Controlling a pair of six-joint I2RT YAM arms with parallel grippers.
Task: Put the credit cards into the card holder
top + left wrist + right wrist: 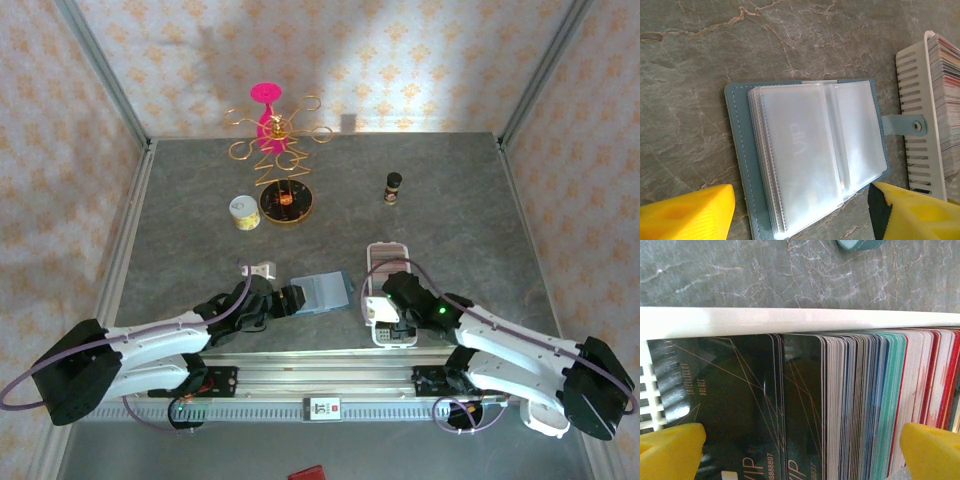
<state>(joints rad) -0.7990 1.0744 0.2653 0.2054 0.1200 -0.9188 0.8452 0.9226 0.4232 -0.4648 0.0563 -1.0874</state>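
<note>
The teal card holder (pixel 742 165) lies open on the table with clear sleeves (pixel 805 150) facing up and its snap tab (pixel 905 124) towards the tray. My left gripper (pixel 802 220) is open, with its yellow fingers (pixel 685 215) straddling the holder's near edge. From above, the holder (pixel 325 292) lies just past the left gripper (pixel 290 300). The credit cards (pixel 860 405) stand packed on edge in a white slotted tray (pixel 790 320), with dark green VIP cards (pixel 740 400) leaning at the left. My right gripper (pixel 800 455) is open, one fingertip (pixel 670 450) at each side of the stack.
In the top view the white tray (pixel 388 255) lies right of the holder, under the right gripper (pixel 392 308). A gold wire stand (pixel 278 140), a small tin (pixel 245 212) and a dark little bottle (pixel 394 187) stand further back. The small white piece on the left arm is its wrist camera mount.
</note>
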